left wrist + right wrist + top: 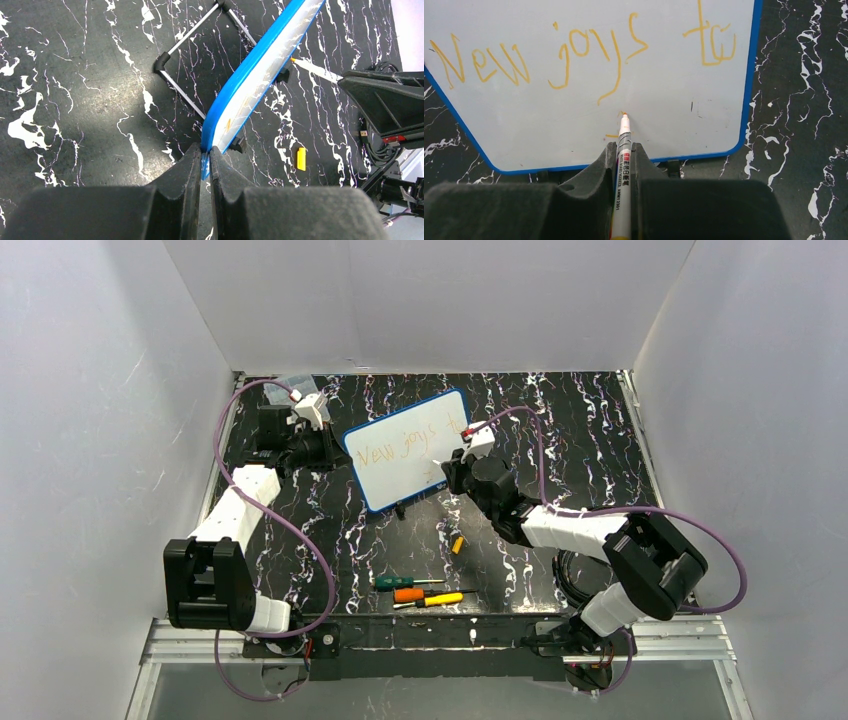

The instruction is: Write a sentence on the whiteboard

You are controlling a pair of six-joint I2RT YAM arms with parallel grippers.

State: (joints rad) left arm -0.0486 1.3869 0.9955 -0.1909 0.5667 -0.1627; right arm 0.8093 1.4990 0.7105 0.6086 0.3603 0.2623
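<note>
Scene: two robot arms reach over a black surface [600,440] veined with white, walled in white.
Whiteboard: the whiteboard [408,455], white with a blue rounded frame, stands tilted back near the middle of the surface. It rests on small black feet and a wire stand [190,45] behind it.
Sentence: the sentence [584,50] runs across the top of the board in thin orange handwriting, reading "New joys to".
Left jaws: almost fully closed, pinching the blue frame at the board's left edge. In the left wrist view the frame runs straight into the slit between them.
Right jaws: narrow, clamped on the barrel of a white marker [624,150]. They sit in front of the board's lower edge, close to it but apart from it.
Marker tip: its orange tip points at the white face below the tail of the "y", and seems to touch it. Two faint orange marks lie beside the tip, too slight to read.
Board between the arms: the left arm [235,505] holds it from one side, and the right arm [570,525] faces its written side.
Other things: a small yellow cap [457,543] lies in front of the board. Nearer the arm bases lie a green-handled screwdriver [392,582], an orange screwdriver and a yellow screwdriver [428,598].
</note>
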